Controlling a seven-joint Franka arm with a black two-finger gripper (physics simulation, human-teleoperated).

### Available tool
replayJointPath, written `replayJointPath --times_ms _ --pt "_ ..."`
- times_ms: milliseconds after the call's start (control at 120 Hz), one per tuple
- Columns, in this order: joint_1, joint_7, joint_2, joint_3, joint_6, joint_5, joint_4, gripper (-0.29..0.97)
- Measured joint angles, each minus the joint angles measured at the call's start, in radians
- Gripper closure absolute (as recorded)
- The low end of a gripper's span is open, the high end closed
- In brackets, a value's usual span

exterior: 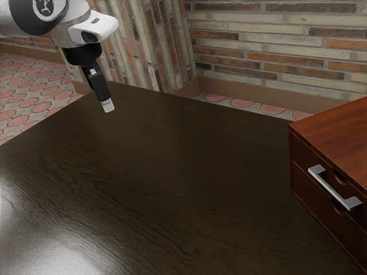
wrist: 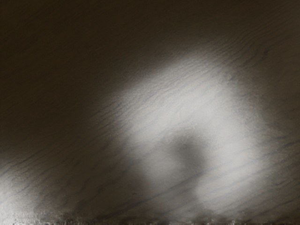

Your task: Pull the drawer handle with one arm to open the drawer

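The tool hangs well apart from the drawer handle, open or closed I cannot tell.

Arm: cut off by the exterior view's top and left edges, last links alone in frame. Cabinet: cropped at the exterior view's right edge; its drawer runs out of frame there (lower corner included). Surface: cropped at left and bottom. Wrist view: blurred pale glare on wood grain, enclosing a dim shadow of unclear source.
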Motion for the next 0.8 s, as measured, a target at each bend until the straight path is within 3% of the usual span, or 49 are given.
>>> replayJointPath --times_ms 275,408,483,567,708,800 --pt "-0.003 0.036 0.006 -0.002 0.0 0.001 -0.016 0.0" --pt "-0.015 0.06 -0.193 -0.006 -0.007 -0.005 -0.254 0.0" --pt "-0.006 0.108 -0.257 -0.022 -0.009 0.013 -0.353 0.0" --pt "-0.044 0.189 -0.311 -0.095 -0.002 0.048 -0.418 0.0" --pt "-0.085 0.36 -0.441 -0.143 0.081 0.08 -0.604 0.0" --pt "-0.107 0.469 -0.47 -0.194 0.143 0.084 -0.661 0.0"
